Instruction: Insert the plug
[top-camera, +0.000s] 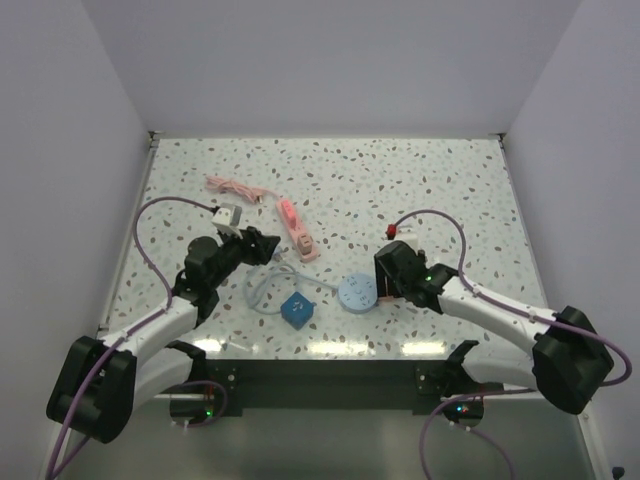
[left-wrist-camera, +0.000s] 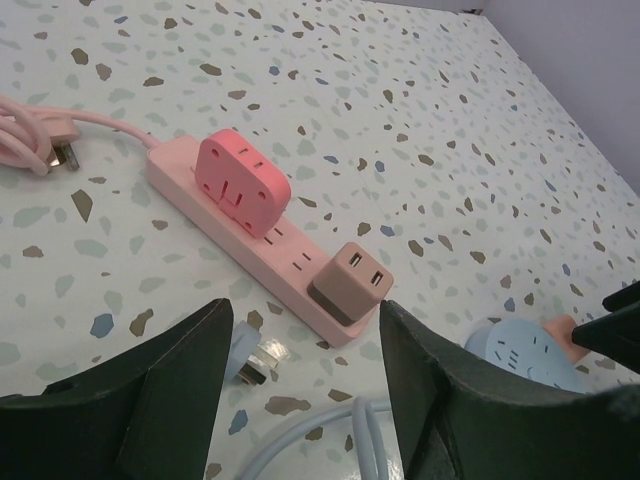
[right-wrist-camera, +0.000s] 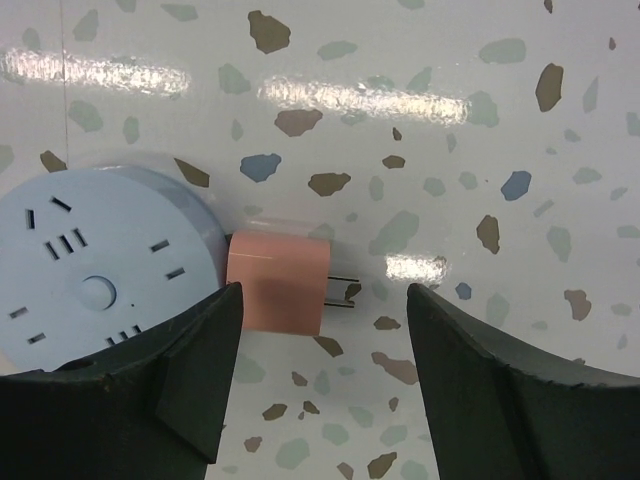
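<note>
On our speckled desk (top-camera: 450, 180) we list: a pink strip (left-wrist-camera: 250, 238) carrying a red adapter (left-wrist-camera: 242, 180) and a tan charger (left-wrist-camera: 350, 283); a round blue socket (right-wrist-camera: 100, 270); a blue cube (top-camera: 297, 309). The pink plug (right-wrist-camera: 278, 283) lies on its side on the desk, just beside the socket, prongs pointing away from it. The right tool (right-wrist-camera: 322, 290) is released, its fingers either side of the plug. The left tool (left-wrist-camera: 305, 310) is released, grasping nothing, near the strip's charger end. Any lettering is too small for us to read.
</note>
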